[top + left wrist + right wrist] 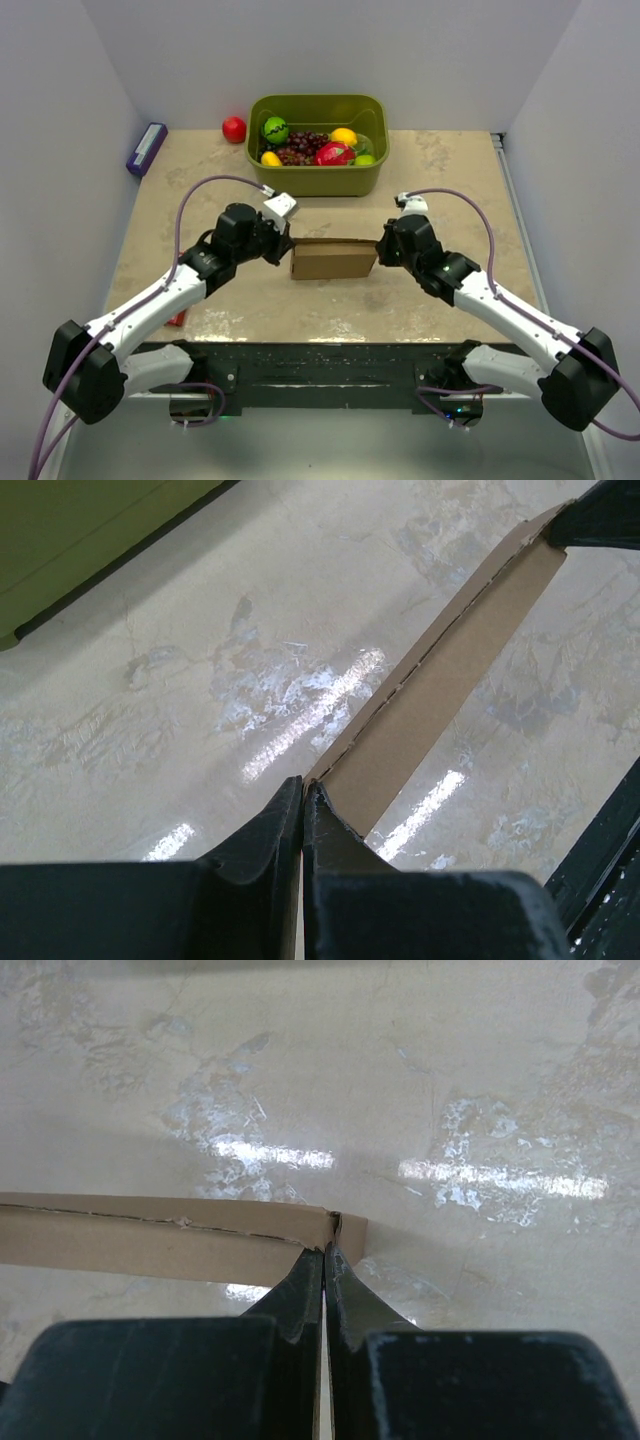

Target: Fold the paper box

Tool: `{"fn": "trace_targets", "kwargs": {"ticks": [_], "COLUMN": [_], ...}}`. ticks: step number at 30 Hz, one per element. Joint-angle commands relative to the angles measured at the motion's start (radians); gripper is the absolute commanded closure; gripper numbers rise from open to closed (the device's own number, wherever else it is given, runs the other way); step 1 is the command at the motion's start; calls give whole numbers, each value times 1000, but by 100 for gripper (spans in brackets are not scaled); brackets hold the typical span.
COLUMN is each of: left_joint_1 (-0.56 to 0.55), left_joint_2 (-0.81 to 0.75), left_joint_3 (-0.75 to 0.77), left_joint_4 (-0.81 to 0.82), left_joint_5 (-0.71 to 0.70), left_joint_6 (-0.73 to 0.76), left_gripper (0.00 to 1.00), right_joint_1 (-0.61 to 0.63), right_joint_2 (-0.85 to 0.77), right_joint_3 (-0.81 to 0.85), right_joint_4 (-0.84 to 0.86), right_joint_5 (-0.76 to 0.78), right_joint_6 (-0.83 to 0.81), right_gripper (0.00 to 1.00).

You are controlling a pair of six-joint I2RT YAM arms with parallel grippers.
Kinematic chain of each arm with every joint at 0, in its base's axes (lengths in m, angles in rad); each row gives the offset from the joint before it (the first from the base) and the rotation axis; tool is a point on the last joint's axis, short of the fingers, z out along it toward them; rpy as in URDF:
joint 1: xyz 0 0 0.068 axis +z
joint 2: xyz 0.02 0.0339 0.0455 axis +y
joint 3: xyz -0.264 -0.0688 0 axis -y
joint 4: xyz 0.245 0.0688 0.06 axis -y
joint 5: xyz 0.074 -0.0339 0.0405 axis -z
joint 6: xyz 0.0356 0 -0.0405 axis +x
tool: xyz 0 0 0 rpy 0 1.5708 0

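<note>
From above, the paper box (pixel 333 259) lies at the middle of the desk (pixel 450 180), about halfway between the near edge and the green tub (pixel 318 178) of fruit at the far edge. It shows as one brown rectangle with a darker line along its far side. The left jaws are at its left end and the right jaws at its right end. A red ball (pixel 234 129) sits just left of the tub, and a purple pack (pixel 146 149) lies at the far left edge.

In the left wrist view, the left jaws are pinched tight on the near end of the paper box (pixel 440 680). It runs away as a long narrow strip with a seam along one side, and the other arm's black jaws meet it at the far end.

In the right wrist view, the right jaws are likewise closed hard on a corner of the paper box (pixel 150 1232), and the same seam runs along the strip.

Judging from this, the cardboard is folded over along at least one long crease and held at both ends. A box shape already shows, with the long walls raised. Whether its lower edge rests on the desk I cannot tell.
</note>
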Motion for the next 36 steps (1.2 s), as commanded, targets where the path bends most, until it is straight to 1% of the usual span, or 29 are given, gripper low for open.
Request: {"fn": "trace_targets", "kwargs": {"ticks": [1,5,6,8,11,12,14,15,17,18,20,21,26,29,31,32,36], "left_joint_1": [-5,-6,-6,-6,-5,-5,-5,-6,-6,-6,-5,-5,-5,-5,-3,-3,-5], "left_joint_2": [38,95,115,127,137,141,144,141,135,126,117,108,89,86,84,80,86], "left_joint_3": [78,116,127,147,132,132,139,142,150,148,153,155,167,173,174,174,174], "left_joint_4": [13,-1,-16,-21,32,49,51,46,40,34,25,22,8,-7,-15,-18,-33], "left_joint_5": [21,-9,-49,-75,-86,-79,-66,-57,-52,-48,-42,-40,-37,-39,-34,-28,-32], "left_joint_6": [-52,-68,-72,-92,-121,-126,-130,-130,-130,-129,-129,-129,-135,-144,-149,-150,-144], "left_gripper": [100,100,100,100,96,91,86,80,72,65,59,52,41,41,42,46,53], "right_joint_1": [40,86,94,112,121,121,123,123,123,123,124,123,124,127,126,127,129], "right_joint_2": [-23,-57,-59,-59,-45,-42,-34,-30,-21,-17,-11,-8,1,2,2,2,7], "right_joint_3": [-1,11,11,15,34,47,65,71,80,82,85,85,93,97,96,97,97], "right_joint_4": [-185,-196,-194,-193,-190,-188,-185,-185,-185,-185,-185,-186,-191,-196,-196,-196,-196], "right_joint_5": [107,176,187,235,275,281,295,298,299,302,301,298,293,295,296,296,296], "right_joint_6": [32,61,67,86,101,103,98,95,90,89,87,87,84,86,86,86,87], "right_gripper": [100,100,100,100,100,100,100,100,100,100,100,100,100,100,100,100,100]}}
